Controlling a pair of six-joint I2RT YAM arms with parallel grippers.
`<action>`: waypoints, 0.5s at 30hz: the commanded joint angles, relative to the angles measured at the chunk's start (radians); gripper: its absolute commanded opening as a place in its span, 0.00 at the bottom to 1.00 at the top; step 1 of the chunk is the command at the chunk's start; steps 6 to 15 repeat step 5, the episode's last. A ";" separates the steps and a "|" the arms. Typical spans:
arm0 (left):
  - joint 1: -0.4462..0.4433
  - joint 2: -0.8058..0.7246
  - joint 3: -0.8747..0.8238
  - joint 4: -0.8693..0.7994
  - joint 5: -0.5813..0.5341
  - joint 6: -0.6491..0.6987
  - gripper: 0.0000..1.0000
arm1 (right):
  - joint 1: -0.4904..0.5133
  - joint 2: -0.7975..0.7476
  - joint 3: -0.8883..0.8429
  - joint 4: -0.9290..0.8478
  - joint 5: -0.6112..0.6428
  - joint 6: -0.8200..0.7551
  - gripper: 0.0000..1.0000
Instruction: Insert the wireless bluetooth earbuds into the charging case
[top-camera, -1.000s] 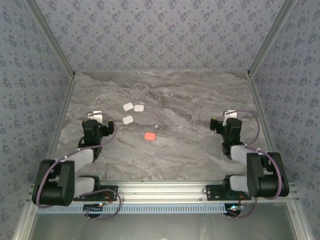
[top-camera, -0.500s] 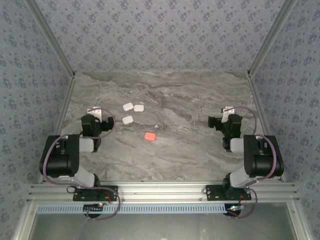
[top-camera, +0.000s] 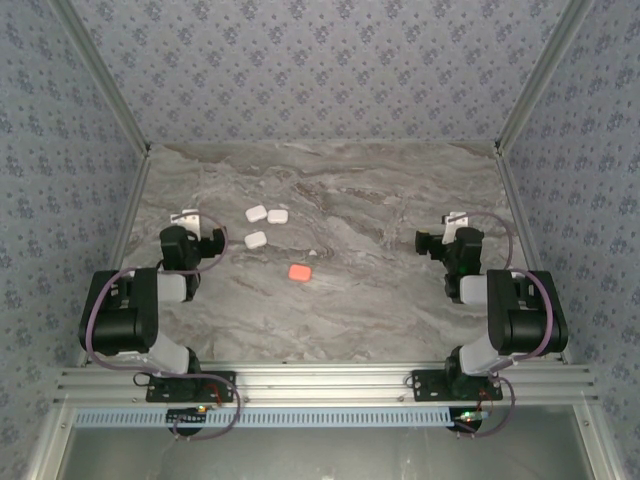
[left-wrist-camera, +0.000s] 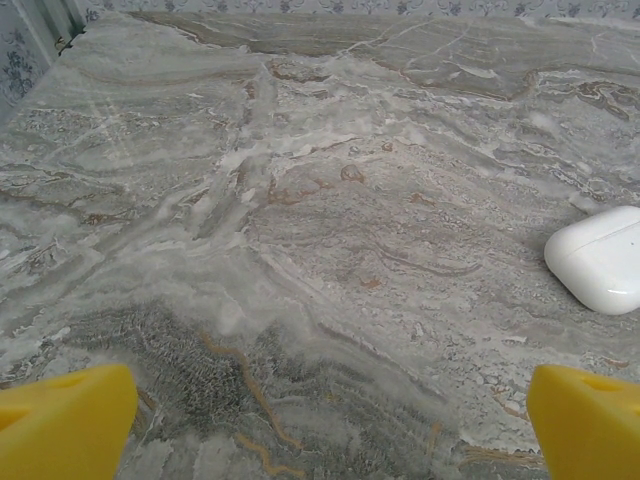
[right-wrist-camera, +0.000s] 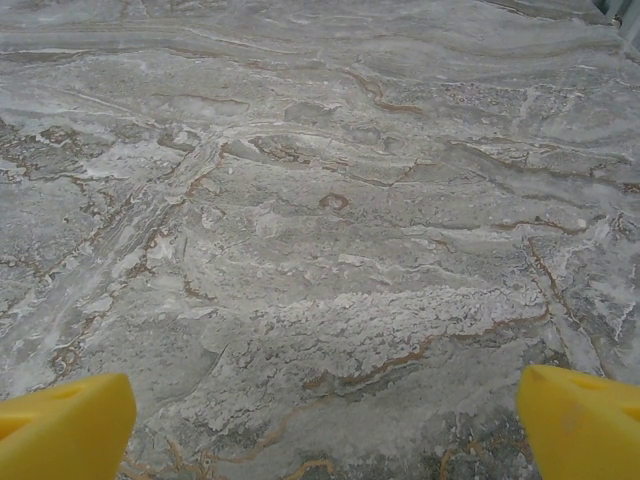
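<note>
Four cases (top-camera: 255, 239) seemingly unmoved; left claw (left-wrist-camera: 325, 430), right claw (right-wrist-camera: 325, 425) agape, slightly shifted

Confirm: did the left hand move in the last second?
Yes. The left hand crept slightly toward the back wall, ending about level with the nearest white case, which stayed put.

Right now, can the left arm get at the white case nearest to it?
Probably yes. The left claw is open, and the nearest white case lies just ahead to its right on the marble table, with nothing between them.
</note>
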 joint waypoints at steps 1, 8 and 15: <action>0.001 -0.001 0.011 0.005 -0.004 -0.014 0.99 | 0.002 0.003 0.021 0.012 0.016 0.009 1.00; 0.001 0.000 0.012 0.005 -0.004 -0.014 0.99 | -0.006 0.003 0.021 0.012 0.002 0.013 1.00; 0.001 0.000 0.012 0.005 -0.004 -0.014 0.99 | -0.006 0.003 0.021 0.012 0.002 0.013 1.00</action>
